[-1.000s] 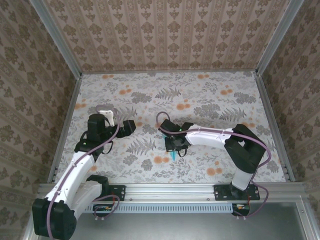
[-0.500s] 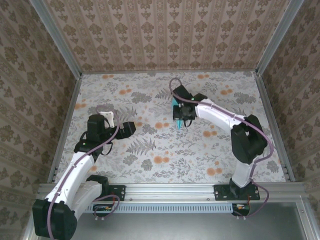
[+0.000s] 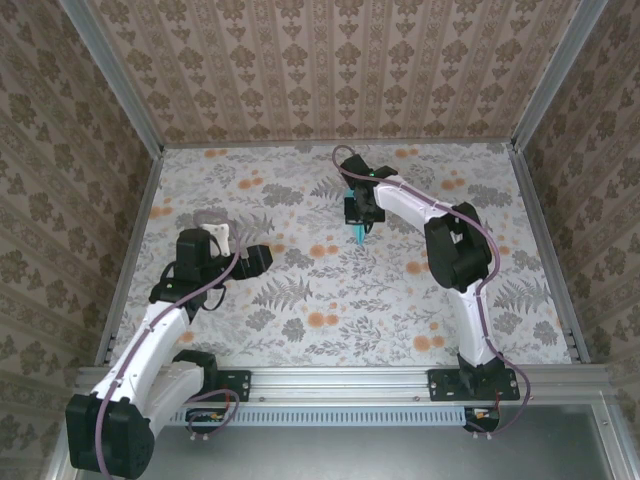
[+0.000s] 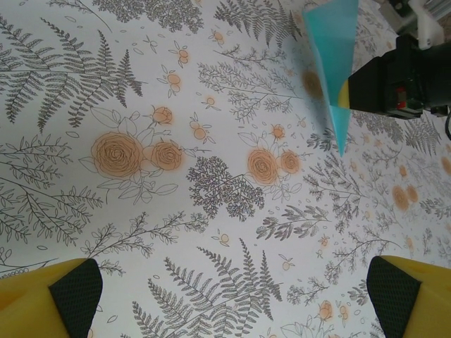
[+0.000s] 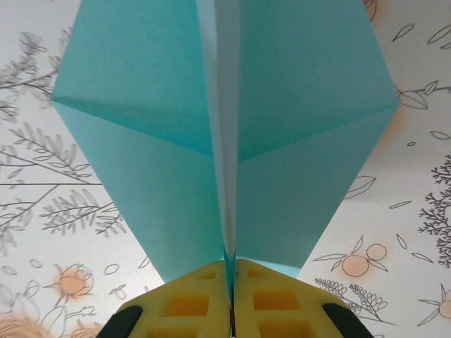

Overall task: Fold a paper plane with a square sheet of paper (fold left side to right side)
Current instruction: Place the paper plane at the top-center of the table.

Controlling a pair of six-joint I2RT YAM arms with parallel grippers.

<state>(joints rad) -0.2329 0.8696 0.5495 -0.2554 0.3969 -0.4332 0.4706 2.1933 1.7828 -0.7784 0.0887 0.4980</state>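
The paper plane (image 3: pixel 356 232) is a narrow, creased cyan-blue dart held level above the far middle of the table. My right gripper (image 3: pixel 360 212) is shut on its centre fold. In the right wrist view the yellow fingers (image 5: pixel 190 303) pinch the keel, and the plane's wings (image 5: pixel 225 127) spread to both sides. The left wrist view shows the plane (image 4: pixel 335 49) at the upper right, held by the right gripper's black body (image 4: pixel 394 84). My left gripper (image 3: pixel 258 257) hovers open over the left of the table, its fingertips (image 4: pixel 70 296) wide apart with nothing between them. A flat square sheet is out of view.
The floral tablecloth (image 3: pixel 300 300) covers the whole table. Patterned walls and metal rails (image 3: pixel 130 250) close it in on the left, far and right sides. The arm bases stand on the near rail (image 3: pixel 340 380).
My right arm has swung from the table's middle out toward the far side, carrying the plane with it. The left arm has stayed where it was.
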